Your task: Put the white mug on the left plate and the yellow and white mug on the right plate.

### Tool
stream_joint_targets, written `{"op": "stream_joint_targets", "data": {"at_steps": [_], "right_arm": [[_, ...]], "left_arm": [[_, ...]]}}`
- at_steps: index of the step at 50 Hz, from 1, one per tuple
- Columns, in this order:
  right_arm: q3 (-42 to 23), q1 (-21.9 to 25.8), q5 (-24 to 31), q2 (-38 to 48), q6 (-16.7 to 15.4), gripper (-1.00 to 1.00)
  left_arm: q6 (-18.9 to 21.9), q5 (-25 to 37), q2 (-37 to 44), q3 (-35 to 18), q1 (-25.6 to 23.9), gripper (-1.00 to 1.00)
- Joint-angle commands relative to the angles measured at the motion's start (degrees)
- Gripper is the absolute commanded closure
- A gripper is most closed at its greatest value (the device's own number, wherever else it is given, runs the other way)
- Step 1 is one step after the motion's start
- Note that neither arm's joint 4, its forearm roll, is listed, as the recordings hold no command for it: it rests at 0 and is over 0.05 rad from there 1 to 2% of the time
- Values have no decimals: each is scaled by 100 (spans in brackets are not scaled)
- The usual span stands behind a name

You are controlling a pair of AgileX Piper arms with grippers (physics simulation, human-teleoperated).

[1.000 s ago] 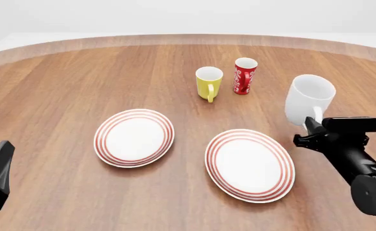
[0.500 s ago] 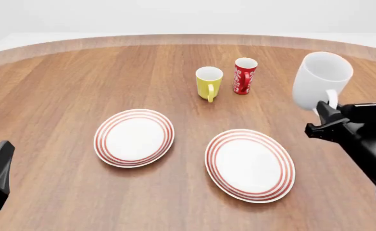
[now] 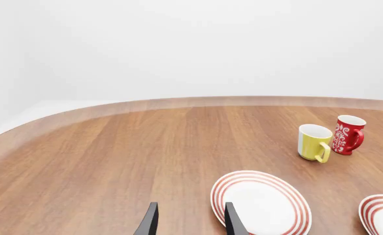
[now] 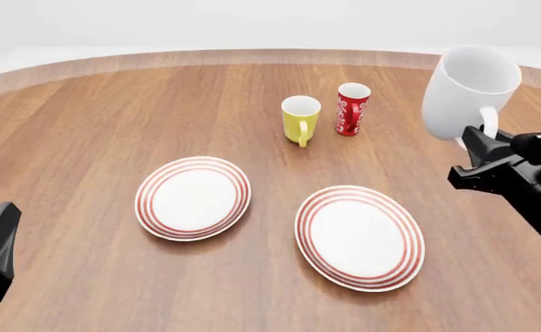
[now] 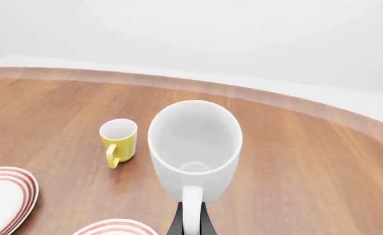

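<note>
White mug (image 4: 469, 86) aloft — handle pinched in right tool (image 4: 482, 140).

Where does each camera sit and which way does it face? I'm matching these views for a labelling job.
Front view: high behind both arms, facing forward over the table; right gripper lifts the white mug.
Left wrist view: behind the open left gripper, facing the left plate.
Right wrist view: behind the fingers pinching the white mug's handle.
All three show the yellow and white mug.

Wooden table (image 4: 95, 117); two plates (image 4: 193, 198), three cups (image 4: 300, 119).
</note>
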Motion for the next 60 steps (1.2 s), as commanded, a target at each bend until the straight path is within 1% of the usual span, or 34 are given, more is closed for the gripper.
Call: {"op": "stream_joint_targets", "data": {"at_steps": [1, 12, 22, 36, 44, 60], "right_arm": [[-129, 254, 391, -401, -23, 100], [-332, 605, 478, -310, -88, 100], [-477, 809, 571, -264, -151, 100], [-706, 1160, 673, -143, -165, 100], [-818, 1421, 685, -26, -117, 100], [-1043, 1818, 691, 249, -150, 100]], "left_arm": [[0, 0, 0, 0, 0, -100], [0, 0, 0, 0, 0, -100], [0, 0, 0, 0, 0, -100], [0, 0, 0, 0, 0, -100], [0, 0, 0, 0, 0, -100], [0, 0, 0, 0, 0, -100]]}}
